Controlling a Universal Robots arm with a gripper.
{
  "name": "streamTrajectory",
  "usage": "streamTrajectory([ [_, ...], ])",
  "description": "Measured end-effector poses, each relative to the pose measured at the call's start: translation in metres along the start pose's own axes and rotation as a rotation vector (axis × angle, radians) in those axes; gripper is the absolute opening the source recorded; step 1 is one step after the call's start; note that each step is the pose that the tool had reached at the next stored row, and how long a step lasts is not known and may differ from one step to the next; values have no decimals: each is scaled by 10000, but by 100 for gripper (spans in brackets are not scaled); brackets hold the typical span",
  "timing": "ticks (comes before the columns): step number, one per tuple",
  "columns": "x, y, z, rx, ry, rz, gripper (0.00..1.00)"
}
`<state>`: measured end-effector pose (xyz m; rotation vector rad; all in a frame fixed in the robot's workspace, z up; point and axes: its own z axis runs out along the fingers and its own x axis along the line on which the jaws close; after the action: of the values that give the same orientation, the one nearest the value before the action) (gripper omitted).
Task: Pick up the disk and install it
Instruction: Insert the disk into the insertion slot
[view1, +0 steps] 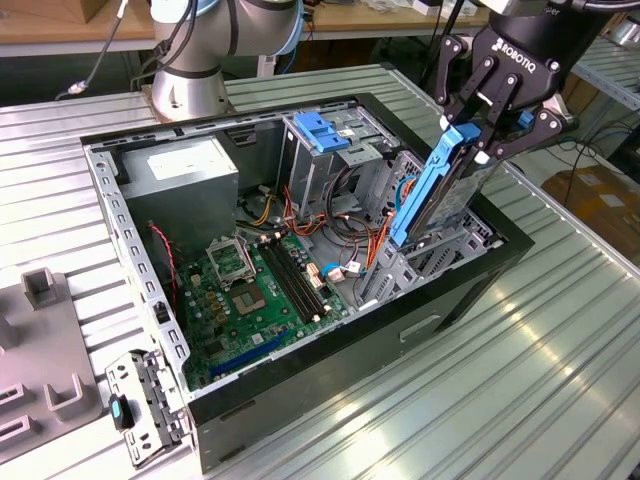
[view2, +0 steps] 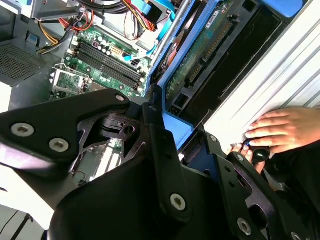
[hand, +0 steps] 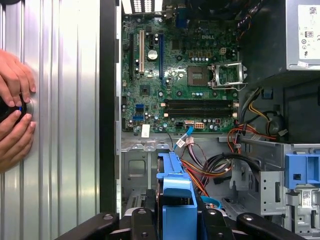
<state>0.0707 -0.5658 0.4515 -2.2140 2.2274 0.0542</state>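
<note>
**Disk pinched over the drive cage**

My claw (view1: 478, 138) pinches the disk (view1: 432, 190) by its upper end, on the blue rails. The disk hangs tilted, its lower end at the mouth of the cage (view1: 425, 262) on the exterior view's right of the case (view1: 330, 385). I judge it stiff, fairly heavy and shock-sensitive, so the rails are the safe hold. Orange cables (view1: 376, 243) crowd just beside the cage, and a person's hands (hand: 15, 110) rest on the desk (hand: 65, 100)

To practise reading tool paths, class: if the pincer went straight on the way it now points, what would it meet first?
Probably the metal drive cage: the pincer, shut on the disk, points down into it, and the disk's lower end would touch first, though depth is unclear.
</note>
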Motion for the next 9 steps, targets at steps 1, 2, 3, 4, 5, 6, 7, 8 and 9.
streamTrajectory([
  [1, 0, 0, 5, 0, 0, 0, 37],
  [2, 0, 0, 10, 0, 0, 0, 37],
  [3, 0, 0, 15, 0, 0, 0, 37],
  [4, 0, 0, 21, 0, 0, 0, 37],
  [5, 1, -1, 26, 0, 0, 0, 37],
  [6, 1, -1, 32, 0, 1, 0, 37],
  [7, 1, -1, 40, 0, 0, 0, 37],
  [8, 1, -1, 48, 0, 1, 0, 37],
  [9, 2, -1, 56, -1, 3, 0, 37],
])
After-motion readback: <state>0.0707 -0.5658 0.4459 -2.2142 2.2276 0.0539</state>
